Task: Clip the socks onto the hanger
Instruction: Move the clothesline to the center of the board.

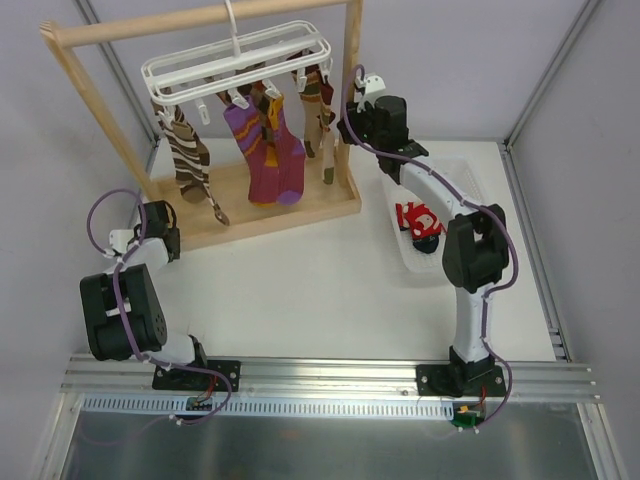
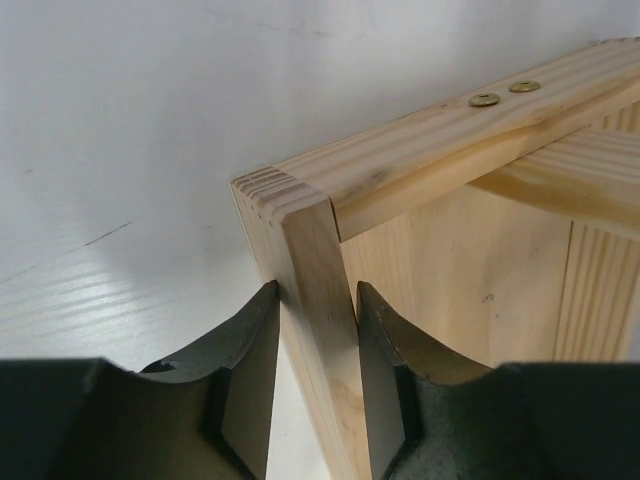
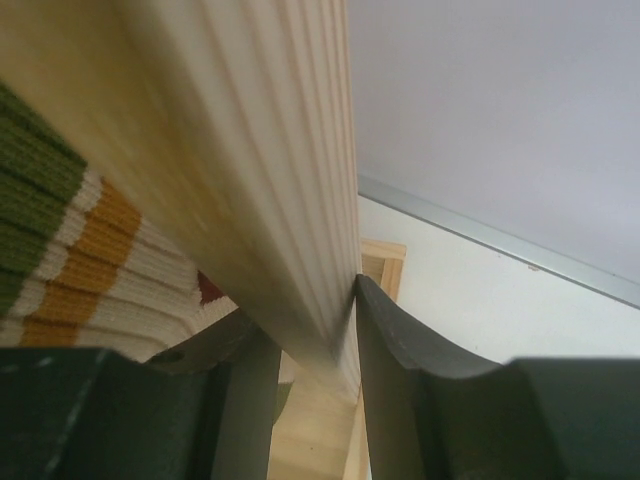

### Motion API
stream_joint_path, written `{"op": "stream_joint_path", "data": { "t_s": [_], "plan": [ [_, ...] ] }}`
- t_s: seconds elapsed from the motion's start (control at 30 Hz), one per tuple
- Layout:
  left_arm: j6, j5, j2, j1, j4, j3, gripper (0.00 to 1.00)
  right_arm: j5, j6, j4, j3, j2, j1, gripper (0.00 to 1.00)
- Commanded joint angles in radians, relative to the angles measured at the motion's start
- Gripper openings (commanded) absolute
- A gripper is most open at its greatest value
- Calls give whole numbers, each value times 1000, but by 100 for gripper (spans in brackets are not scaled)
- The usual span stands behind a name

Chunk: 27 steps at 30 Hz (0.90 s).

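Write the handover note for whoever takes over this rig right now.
Left gripper: shut on the wooden rack, at a base corner.
Right gripper: shut on the rack's right upright.
Hanger: hooked on the rack's top bar.
Done: striped sock, magenta socks and argyle socks hang from its clips.
Left to do: red sock lies in the white basket and needs clipping. Whether anything lies under it cannot be told.

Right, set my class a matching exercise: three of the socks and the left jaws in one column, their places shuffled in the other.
1 striped sock
2 magenta socks
3 red sock
4 left jaws

A in basket
B middle of hanger
C on base corner of rack
D left end of hanger

Pairs: 1-D, 2-B, 3-A, 4-C
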<state>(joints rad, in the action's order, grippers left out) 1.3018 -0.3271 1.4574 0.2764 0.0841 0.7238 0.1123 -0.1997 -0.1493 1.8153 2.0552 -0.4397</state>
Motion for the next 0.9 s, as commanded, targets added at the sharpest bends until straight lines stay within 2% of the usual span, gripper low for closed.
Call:
{"op": "stream_joint_path", "data": {
  "t_s": [0.0, 0.1, 0.23, 0.27, 0.37, 0.43, 0.73, 0.87],
  "plan": [
    [51, -38, -75, 6, 63, -69, 27, 84, 34, 5, 76, 46, -24, 36],
    [105, -52, -168, 6, 86, -141, 22, 110, 48, 13, 114, 91, -37, 36],
    [180, -130, -333, 4, 137, -251, 21, 113, 31, 20, 176, 134, -91, 37],
    [180, -144, -392, 4, 153, -264, 21, 104, 26, 25, 190, 154, -102, 37],
    [122, -173, -445, 7, 160, -271, 22, 96, 26, 39, 240, 183, -131, 38],
    [61, -159, -436, 14, 163, -247, 22, 84, 34, 39, 260, 207, -143, 38],
    [40, -72, -258, 43, 151, -164, 22, 30, 53, 50, 513, 364, -168, 38],
    [21, -67, -230, 43, 126, -132, 22, 10, 59, 34, 573, 401, -171, 42]
  ]
}}
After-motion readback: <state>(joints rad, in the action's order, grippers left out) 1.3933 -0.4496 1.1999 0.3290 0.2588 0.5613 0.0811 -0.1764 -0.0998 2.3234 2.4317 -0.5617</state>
